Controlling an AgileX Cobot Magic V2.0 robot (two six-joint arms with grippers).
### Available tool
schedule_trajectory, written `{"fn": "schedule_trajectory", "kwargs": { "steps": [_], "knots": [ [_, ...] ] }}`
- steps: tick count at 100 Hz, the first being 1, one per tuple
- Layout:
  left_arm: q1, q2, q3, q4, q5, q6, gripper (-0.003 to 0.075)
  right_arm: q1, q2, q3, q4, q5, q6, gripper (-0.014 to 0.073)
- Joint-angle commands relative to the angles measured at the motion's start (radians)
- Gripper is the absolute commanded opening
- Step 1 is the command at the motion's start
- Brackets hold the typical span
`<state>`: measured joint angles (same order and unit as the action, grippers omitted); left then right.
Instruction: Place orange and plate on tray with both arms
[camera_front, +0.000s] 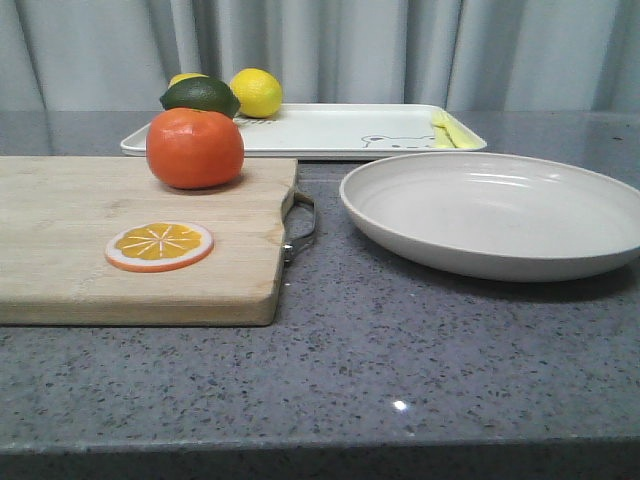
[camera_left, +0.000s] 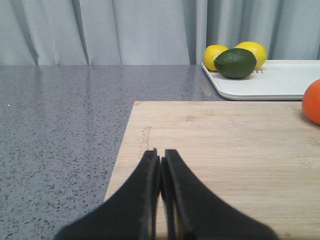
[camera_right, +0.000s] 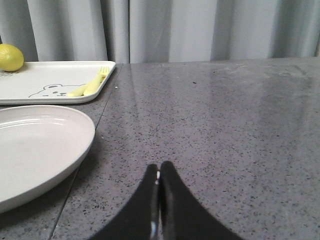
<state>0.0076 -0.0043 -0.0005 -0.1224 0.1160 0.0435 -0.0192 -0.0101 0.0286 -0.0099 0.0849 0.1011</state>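
The glossy red-orange orange (camera_front: 195, 148) rests on the far part of a wooden cutting board (camera_front: 60, 250); its edge shows in the left wrist view (camera_left: 313, 101). The off-white plate (camera_front: 495, 212) lies on the counter right of the board, also seen in the right wrist view (camera_right: 35, 150). The white tray (camera_front: 320, 130) with a bear drawing sits behind both (camera_left: 280, 80) (camera_right: 50, 80). My left gripper (camera_left: 161, 154) is shut and empty over the board's left end. My right gripper (camera_right: 159, 166) is shut and empty over bare counter, right of the plate. Neither gripper appears in the front view.
A flat orange slice (camera_front: 159, 246) lies on the board's front. A dark green lime (camera_front: 200, 96) and two yellow lemons (camera_front: 256, 92) sit on the tray's left end, a yellow fork (camera_front: 448, 130) on its right end. The board has a metal handle (camera_front: 300, 225). Grey curtains hang behind.
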Motion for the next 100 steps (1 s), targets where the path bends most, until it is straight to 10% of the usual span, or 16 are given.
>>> {"fn": "schedule_trajectory", "kwargs": {
  "steps": [1,100],
  "knots": [
    [0.004,-0.031,0.025,-0.003,-0.076,0.0,-0.0019,-0.004,-0.021,0.0,0.002,-0.077,-0.008,-0.0068],
    [0.004,-0.031,0.025,-0.003,-0.076,0.0,-0.0019,-0.004,-0.021,0.0,0.002,-0.174,-0.008,-0.0068]
  ]
}}
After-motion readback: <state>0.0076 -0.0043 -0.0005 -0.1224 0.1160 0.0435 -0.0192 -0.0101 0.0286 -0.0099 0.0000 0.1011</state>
